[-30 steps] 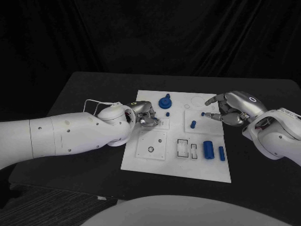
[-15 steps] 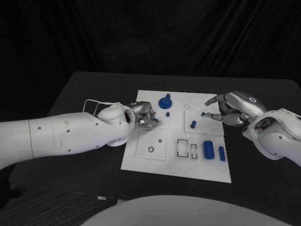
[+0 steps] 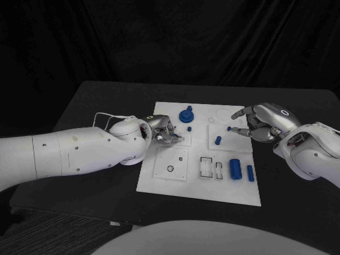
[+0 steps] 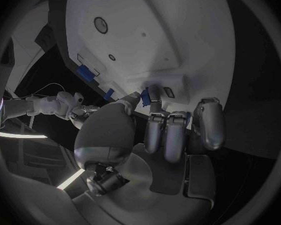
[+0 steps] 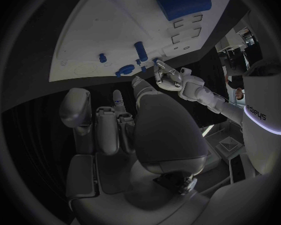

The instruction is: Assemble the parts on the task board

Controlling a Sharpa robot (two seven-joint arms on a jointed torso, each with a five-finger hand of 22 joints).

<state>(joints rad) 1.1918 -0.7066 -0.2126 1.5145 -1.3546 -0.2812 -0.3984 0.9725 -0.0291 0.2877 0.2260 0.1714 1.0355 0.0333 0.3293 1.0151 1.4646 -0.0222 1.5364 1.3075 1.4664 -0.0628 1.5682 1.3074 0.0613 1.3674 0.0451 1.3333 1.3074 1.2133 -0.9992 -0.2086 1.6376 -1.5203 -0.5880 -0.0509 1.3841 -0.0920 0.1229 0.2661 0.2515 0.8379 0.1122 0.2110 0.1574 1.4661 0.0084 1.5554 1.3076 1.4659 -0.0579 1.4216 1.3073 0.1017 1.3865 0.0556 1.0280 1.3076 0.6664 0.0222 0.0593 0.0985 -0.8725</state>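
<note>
- Two hands hang over the task board (image 3: 216, 194), one at each side edge.
- Nearest the robot, a large blue cylinder (image 3: 236, 168) and a thinner peg (image 3: 251, 173) lie on the board, below the right hand.
- Left hand (image 3: 164, 130) pinches a small blue part (image 4: 145, 99) between thumb and fingertip.
- Right hand (image 3: 260, 123) has its fingers curled in; whether it holds anything I cannot tell.
- Just beyond the left hand stands a blue knobbed piece (image 3: 187, 115).

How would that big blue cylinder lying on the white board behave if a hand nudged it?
The big blue cylinder lies on its side on the task board, so a sideways nudge would probably roll it. It looks rigid and smooth, likely plastic and light, so it might slip in a loose grip.
</note>
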